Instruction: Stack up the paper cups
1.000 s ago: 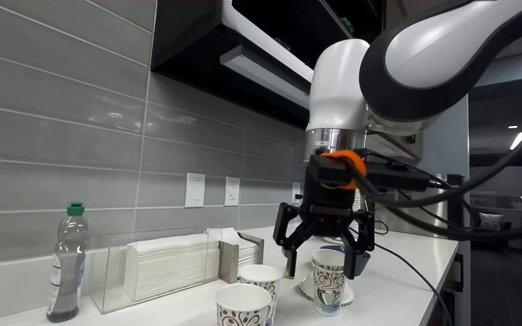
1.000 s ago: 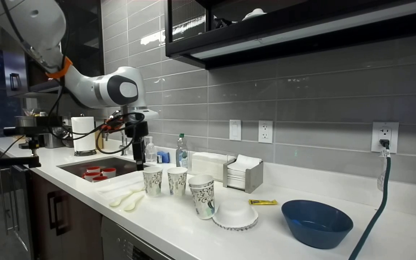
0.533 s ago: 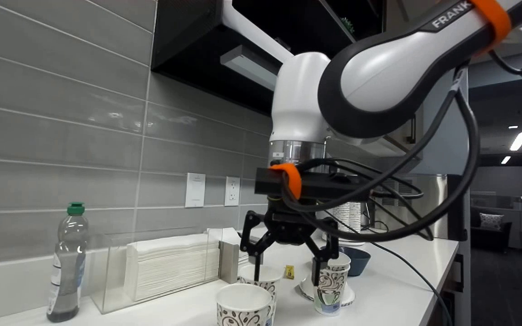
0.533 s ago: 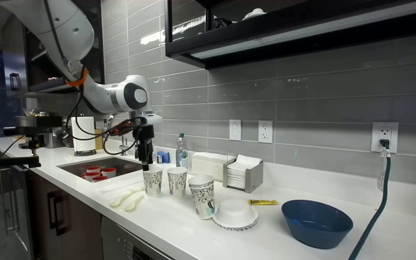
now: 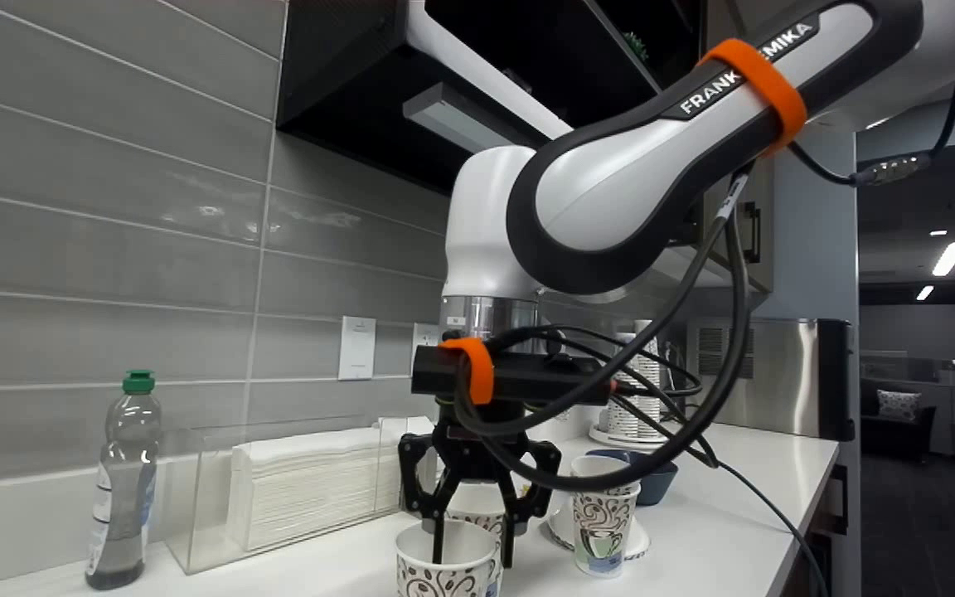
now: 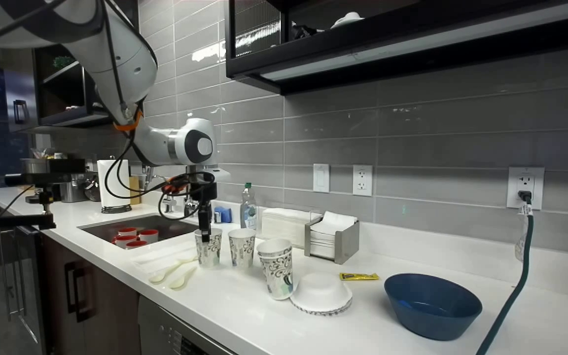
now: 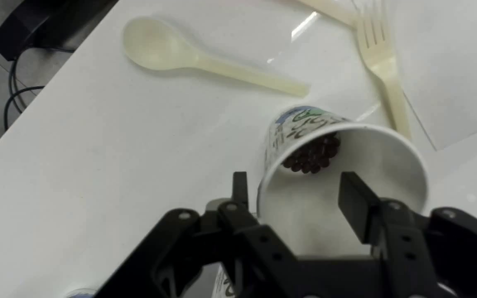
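Observation:
A speckled white paper cup [image 6: 210, 256] stands upright on the counter, nearest the sink. It also shows in an exterior view [image 5: 448, 576] and the wrist view [image 7: 313, 211], with dark red round pieces in its bottom. A second cup [image 6: 242, 250] stands beside it, and a nested stack of two cups [image 6: 278, 276] stands further along; the stack also shows in an exterior view [image 5: 603, 531]. My gripper [image 5: 473, 549] points down at the nearest cup, also in the wrist view [image 7: 294, 182]. It is open: one finger is over the cup's mouth, the other outside its rim.
A spoon [image 7: 160, 45] and fork [image 7: 381, 58] lie beside the cup. A green-capped bottle [image 5: 121, 497] and a napkin holder [image 6: 345, 241] stand along the wall. An upturned white bowl [image 6: 322, 291], a yellow packet [image 6: 359, 276] and a blue bowl [image 6: 432, 308] lie beyond. A sink [image 6: 173, 227] is close by.
My gripper has moved across and down to the nearest cup's rim. Its fingers stand closer together than before. The cups have not moved.

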